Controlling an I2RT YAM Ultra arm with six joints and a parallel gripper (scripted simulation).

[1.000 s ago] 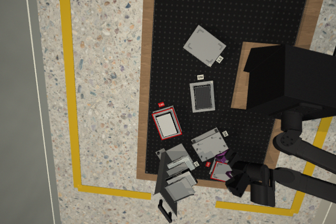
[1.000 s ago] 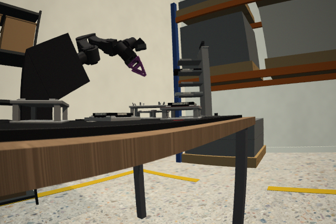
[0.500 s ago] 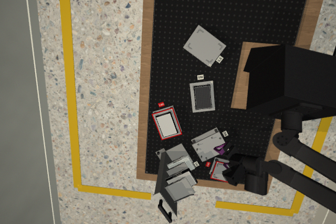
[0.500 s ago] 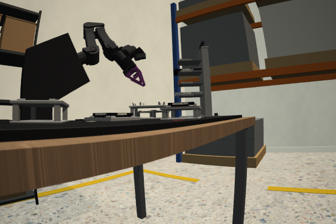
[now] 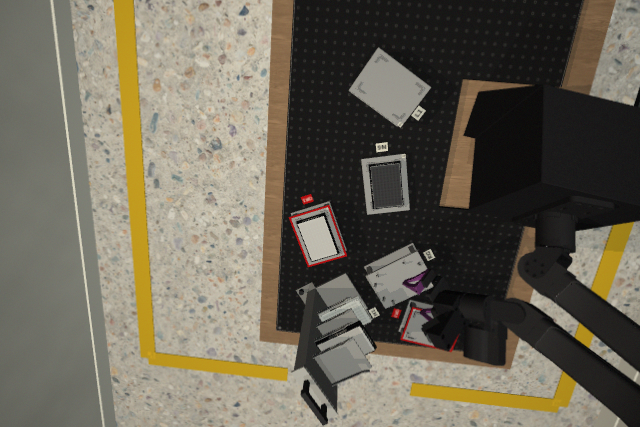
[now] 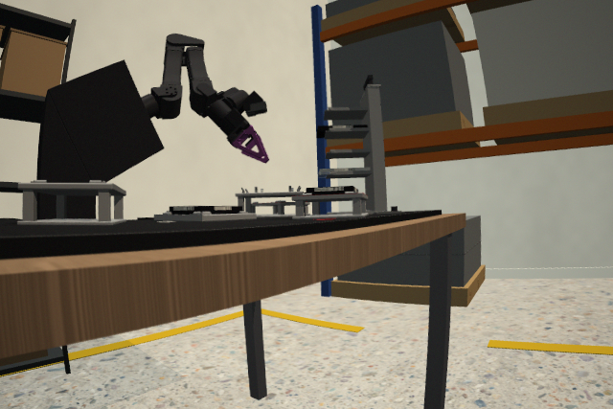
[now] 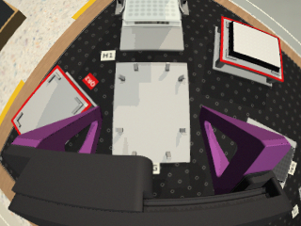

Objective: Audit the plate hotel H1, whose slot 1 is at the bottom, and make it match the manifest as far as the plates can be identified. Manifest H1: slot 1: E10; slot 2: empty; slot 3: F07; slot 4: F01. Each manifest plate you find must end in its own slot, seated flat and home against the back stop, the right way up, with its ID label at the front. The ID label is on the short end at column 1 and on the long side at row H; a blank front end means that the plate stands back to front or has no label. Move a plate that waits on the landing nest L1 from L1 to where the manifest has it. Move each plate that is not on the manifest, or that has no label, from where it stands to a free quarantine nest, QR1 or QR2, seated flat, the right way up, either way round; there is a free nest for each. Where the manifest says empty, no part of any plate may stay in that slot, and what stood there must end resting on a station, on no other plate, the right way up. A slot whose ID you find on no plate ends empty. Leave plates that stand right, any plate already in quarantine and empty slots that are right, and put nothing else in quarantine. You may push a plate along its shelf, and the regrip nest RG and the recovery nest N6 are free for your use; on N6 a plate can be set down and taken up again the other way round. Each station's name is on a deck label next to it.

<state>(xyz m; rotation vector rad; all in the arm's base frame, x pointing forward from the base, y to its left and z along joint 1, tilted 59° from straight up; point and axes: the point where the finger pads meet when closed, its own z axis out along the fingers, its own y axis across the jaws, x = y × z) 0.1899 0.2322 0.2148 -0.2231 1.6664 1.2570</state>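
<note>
Plate hotel H1 (image 5: 306, 329) stands at the deck's corner, grey tower with stacked shelves holding plates; top visible plate (image 7: 150, 8) is white, welled, long axis running into the tower. Plate labels unreadable. Red-framed quarantine nest (image 5: 341, 236) holds a white plate (image 5: 316, 235); the other red-framed nest (image 7: 33, 102) is empty. Another nest (image 5: 368, 189) carries a dark plate (image 5: 387, 184). Gripper (image 7: 153, 135) hangs high over a bare grey nest (image 7: 150, 113), purple fingers wide apart, holding nothing.

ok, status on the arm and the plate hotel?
Purple-fingered gripper open, empty, hovering above the bare grey regrip nest. Grey plate hotel tower untouched, plates on its shelves. One red-framed quarantine nest holds a white plate. Nothing in the way.
</note>
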